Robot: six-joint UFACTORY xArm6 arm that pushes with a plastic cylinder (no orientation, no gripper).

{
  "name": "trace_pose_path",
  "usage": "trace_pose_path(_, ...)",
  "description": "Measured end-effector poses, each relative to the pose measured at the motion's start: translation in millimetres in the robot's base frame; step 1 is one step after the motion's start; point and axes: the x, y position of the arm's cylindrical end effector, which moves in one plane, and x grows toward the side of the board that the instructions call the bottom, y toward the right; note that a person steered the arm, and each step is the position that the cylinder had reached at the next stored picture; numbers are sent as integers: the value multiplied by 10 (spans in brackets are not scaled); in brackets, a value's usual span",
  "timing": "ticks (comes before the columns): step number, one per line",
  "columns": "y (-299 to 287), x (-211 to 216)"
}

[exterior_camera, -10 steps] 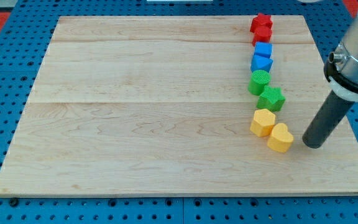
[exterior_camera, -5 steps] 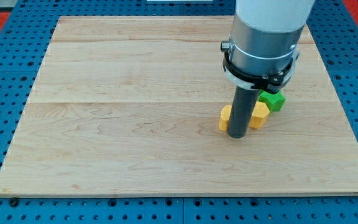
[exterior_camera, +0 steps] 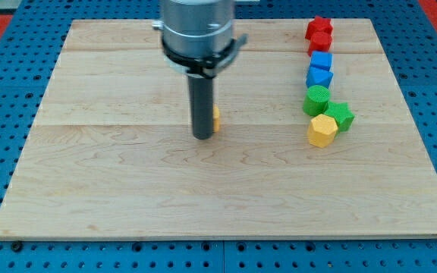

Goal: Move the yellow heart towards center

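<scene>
The yellow heart (exterior_camera: 215, 119) is almost wholly hidden behind my rod; only a thin yellow sliver shows at the rod's right side, near the middle of the wooden board (exterior_camera: 127, 174). My tip (exterior_camera: 202, 136) rests on the board right in front of the heart, touching or nearly touching it. A yellow hexagon block (exterior_camera: 322, 130) sits at the view's right, far from the heart.
A column of blocks runs down the view's right: two red blocks (exterior_camera: 319, 34), two blue blocks (exterior_camera: 319, 69), a green round block (exterior_camera: 316, 99) and a green star (exterior_camera: 340, 116) beside the yellow hexagon. Blue pegboard surrounds the board.
My rod has swept from the board's right side to near its middle. The yellow heart has moved left with it, away from the yellow hexagon. The green star and hexagon shifted slightly.
</scene>
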Motion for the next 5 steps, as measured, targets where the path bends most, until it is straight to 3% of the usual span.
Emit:
trace_pose_path(1, 103, -139)
trace_pose_path(3, 514, 43)
trace_pose_path(5, 672, -468)
